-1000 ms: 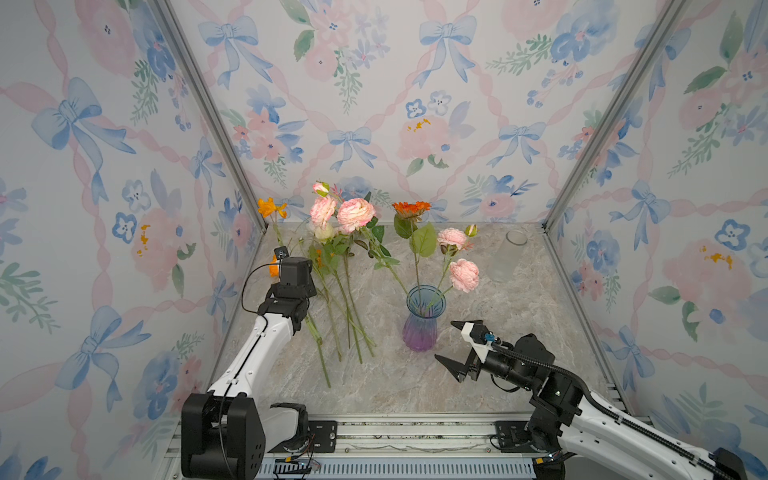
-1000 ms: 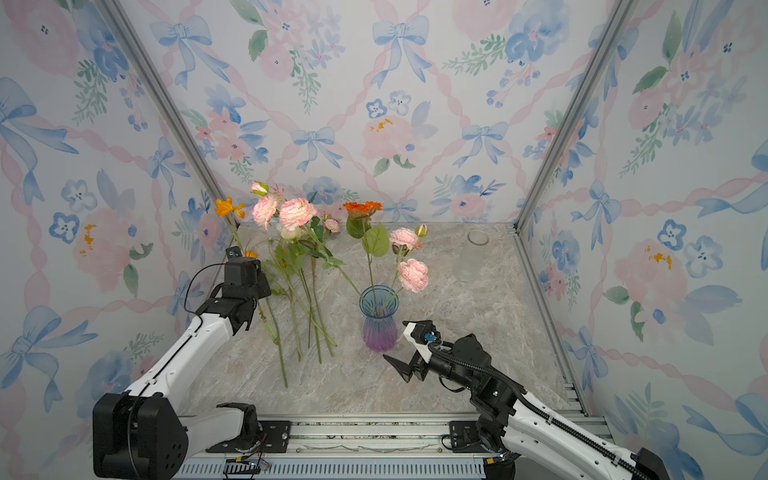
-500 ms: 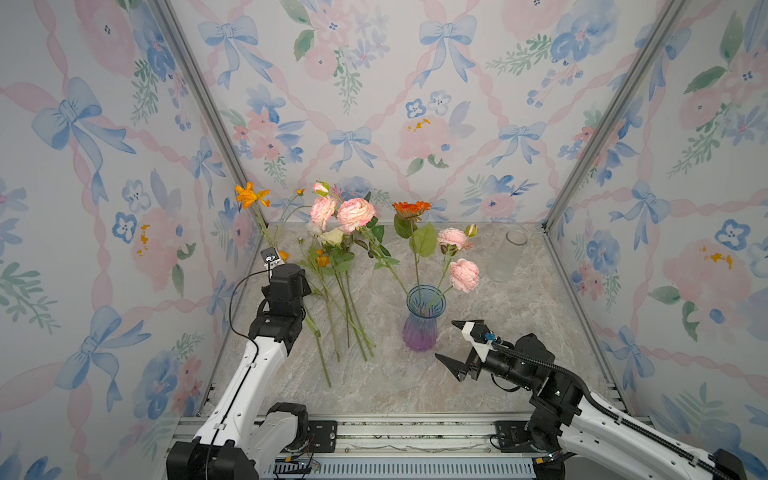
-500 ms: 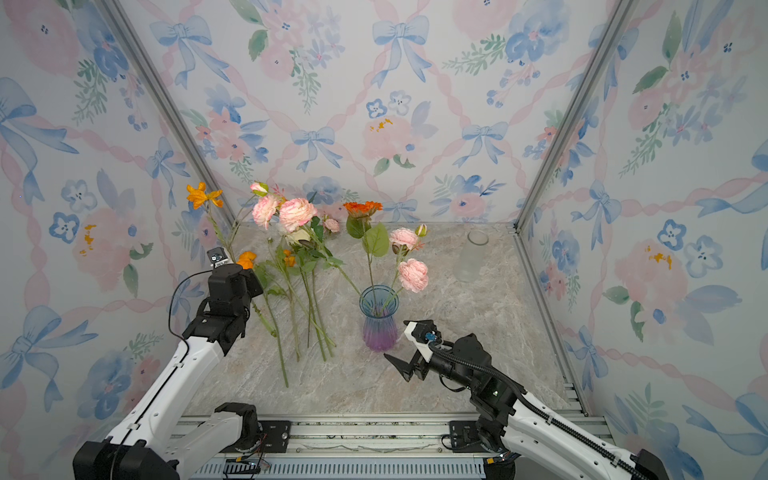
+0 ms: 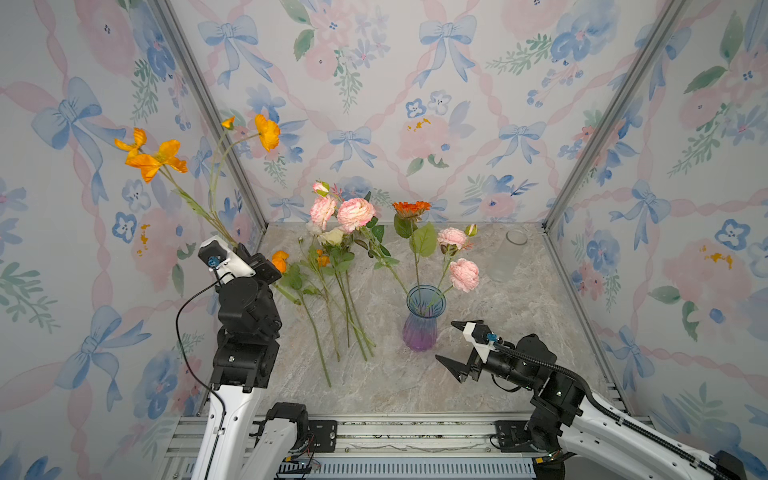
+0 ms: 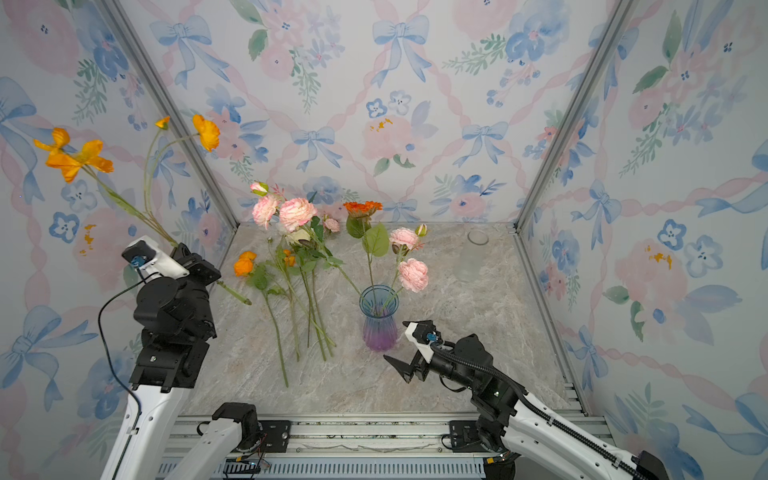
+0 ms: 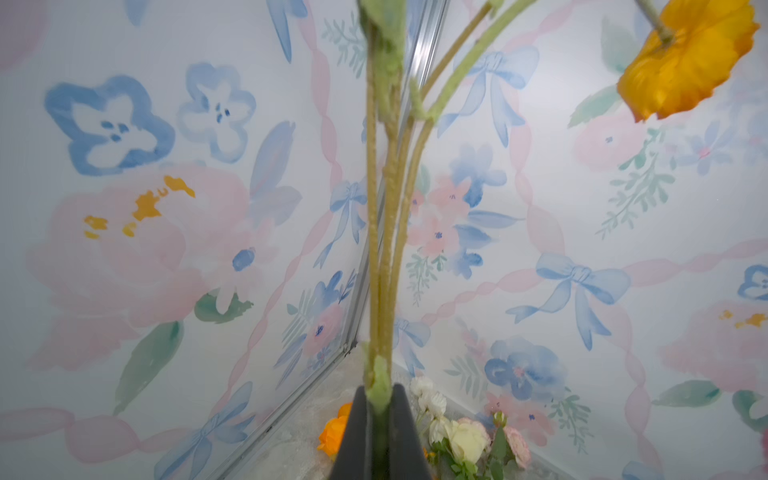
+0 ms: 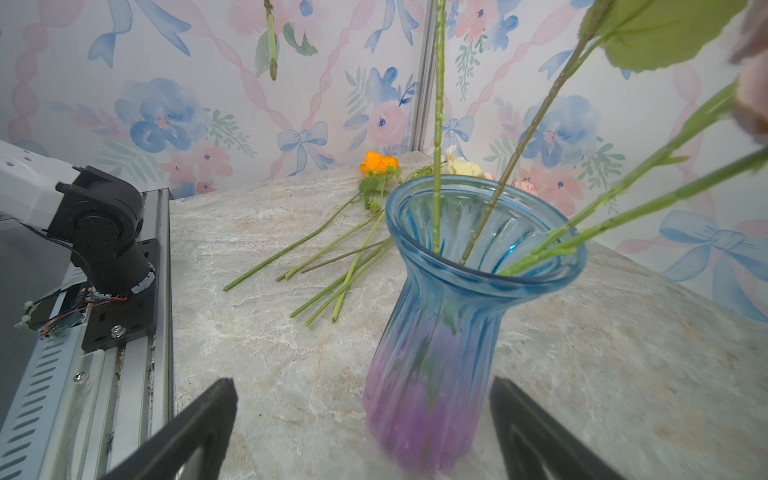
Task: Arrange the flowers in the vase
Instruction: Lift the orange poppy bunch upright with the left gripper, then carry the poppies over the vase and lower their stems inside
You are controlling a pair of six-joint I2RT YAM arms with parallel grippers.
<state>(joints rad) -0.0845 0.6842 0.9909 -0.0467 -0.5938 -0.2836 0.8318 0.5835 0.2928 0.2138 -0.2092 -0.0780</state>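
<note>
The marble counter point(image 5: 519, 332) fills the floor of a booth papered with bows and watercolour blooms.

The left arm stands tall at the counter's left edge. In the left wrist view the left gripper point(image 7: 380, 399) has its jaws pinched tight on the green stems of a spray of orange poppies point(image 5: 158, 160). In both top views the spray is clear of the counter, its blooms high against the left wall, and its cut end pokes out below the gripper.

The right arm reaches in low from the front right corner. The right gripper point(image 5: 445, 340) has its jaws spread wide and holds nothing. It is just beside the vase and not touching it.

A loose bunch of flowers point(image 5: 340, 266) lies on the left half of the counter, with stems towards the front edge and heads towards the back left corner. It includes a cream rose point(image 5: 332, 237) and a small orange bloom point(image 5: 280, 261).

The vase point(image 5: 420, 328) is ribbed glass, blue at the flared mouth and purple at the base. It stands upright near the middle of the counter. Several stems are in it, including an orange daisy-like bloom point(image 5: 411, 206) and pink roses point(image 5: 464, 274) leaning right.

A clear glass jar point(image 5: 516, 237) stands in the back right corner.
</note>
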